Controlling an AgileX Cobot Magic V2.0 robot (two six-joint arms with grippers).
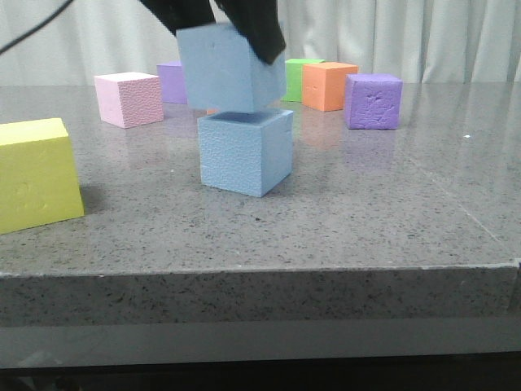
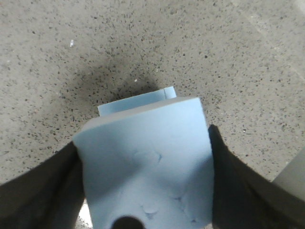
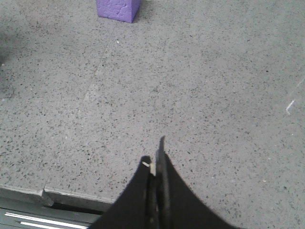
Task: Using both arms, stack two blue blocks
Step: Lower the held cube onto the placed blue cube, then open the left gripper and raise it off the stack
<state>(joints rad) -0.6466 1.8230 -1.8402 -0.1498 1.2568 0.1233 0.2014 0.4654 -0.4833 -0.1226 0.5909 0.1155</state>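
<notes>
Front view: left fingers (image 1: pixel 232 37) clamping upper blue block (image 1: pixel 230 68) (tilted) above lower blue block (image 1: pixel 246 151); right fingers (image 3: pixel 155 167) closed, empty.

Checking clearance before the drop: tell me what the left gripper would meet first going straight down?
Its held blue block would land on the lower blue block directly beneath; the left gripper itself likely touches nothing else.
</notes>
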